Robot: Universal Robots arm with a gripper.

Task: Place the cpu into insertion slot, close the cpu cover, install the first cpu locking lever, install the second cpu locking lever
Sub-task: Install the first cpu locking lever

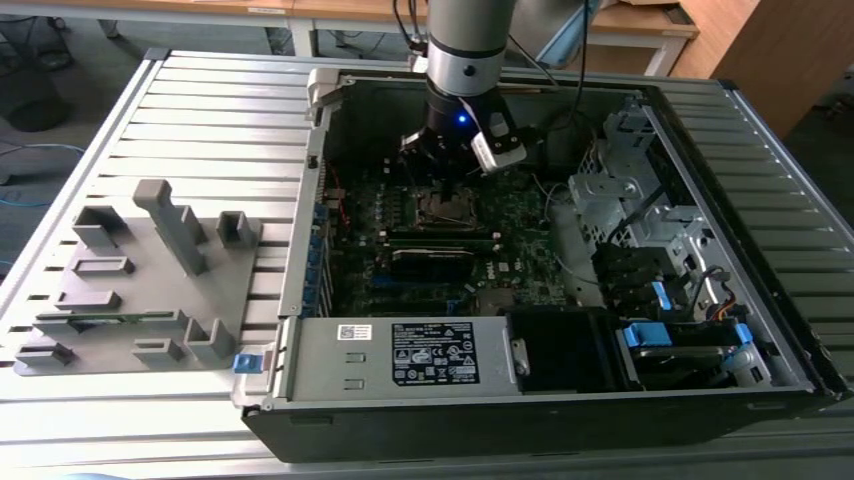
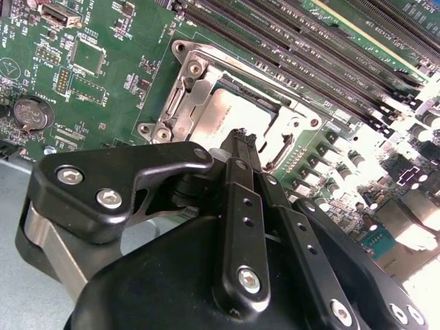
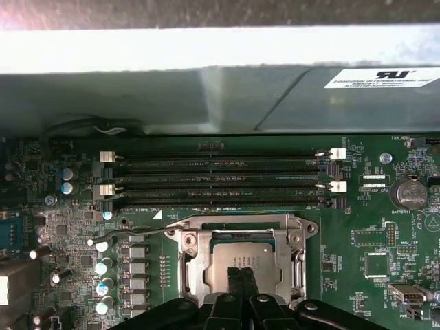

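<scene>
End effector [image 3: 240, 275], pinched closed, hangs over the square, silver-grey cpu [image 3: 240, 256].

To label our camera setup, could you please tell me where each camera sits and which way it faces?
Exterior view: high off the arm, looking down into the open case; the arm and gripper hang over the cpu.
First wrist view: on the wrist, facing the memory slots and the case beyond; the gripper's shut tips show over the cpu.
Second wrist view: close behind the gripper, looking along it to the cpu.
Both wrist views share the cpu, memory slots and gripper.
</scene>
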